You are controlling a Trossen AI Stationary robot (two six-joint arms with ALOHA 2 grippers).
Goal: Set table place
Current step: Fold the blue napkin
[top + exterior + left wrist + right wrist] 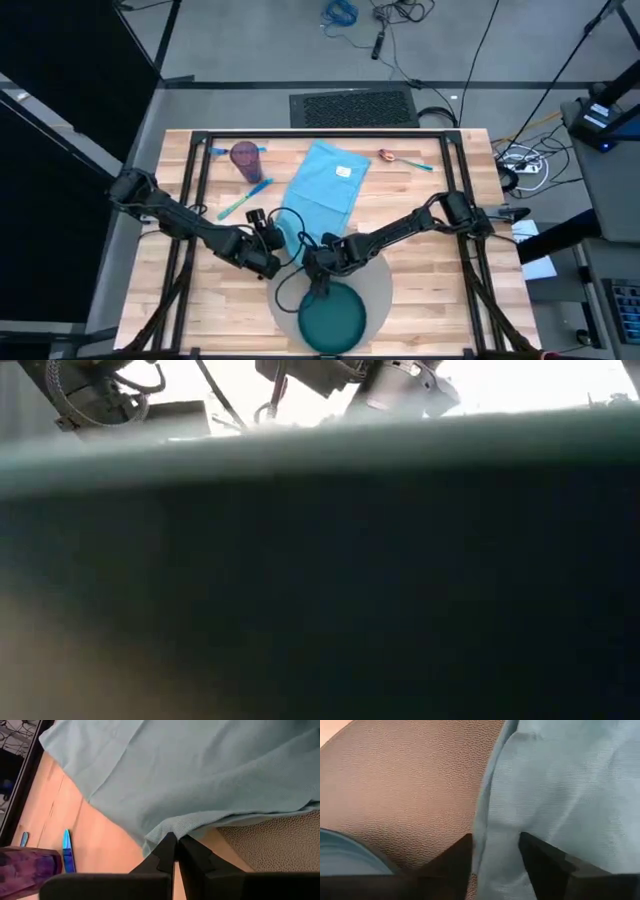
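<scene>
A light blue napkin [326, 185] lies on the table [420, 270], its near end reaching onto the round grey placemat [378, 280]. A dark teal plate [332, 320] sits on the placemat. My left gripper [176, 845] is shut at the napkin's near-left corner. My right gripper [495, 855] is open above the napkin's near edge over the placemat [410, 780], with a fold of cloth [495, 840] between its fingers. In the low view the plate's rim [320, 560] fills the picture. My left gripper pinches the napkin's near-left corner edge [161, 832] between its two fingertips, coming slanting down from the table's near left. The cloth beside the fingers is raised slightly, with its edge curled over the placemat [270, 840]. The rest of the napkin lies on the table.
A purple cup [245, 157] stands at the far left, with blue utensils [244, 200] beside it. A spoon [400, 158] lies at the far right of the napkin. Bare wood shows at the table's near left and near right.
</scene>
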